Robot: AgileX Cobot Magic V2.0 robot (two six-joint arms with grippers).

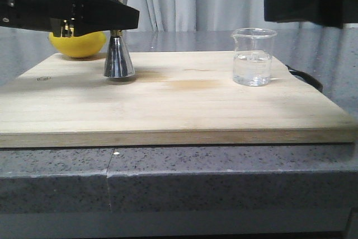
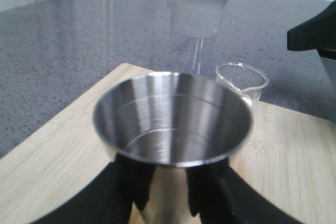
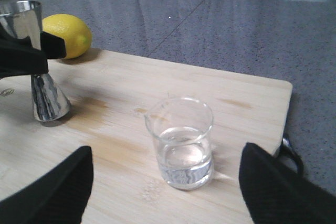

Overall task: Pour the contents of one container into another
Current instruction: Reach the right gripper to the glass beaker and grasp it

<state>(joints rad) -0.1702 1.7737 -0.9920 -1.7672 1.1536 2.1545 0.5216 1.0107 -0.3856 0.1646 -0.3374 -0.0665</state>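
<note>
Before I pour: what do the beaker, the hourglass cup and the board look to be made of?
Beaker: clear, seemingly glass; see-through wall, thin rim, liquid visible inside. Plastic can't be excluded. Hourglass cup: polished metal, probably steel; mirror-like reflections, brushed rings inside in the left wrist view. Board: pale wood, possibly bamboo; straight grain, matte surface, faint stains.

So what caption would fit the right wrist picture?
Open right gripper approaching a water-filled glass beaker on the wooden board.
</note>
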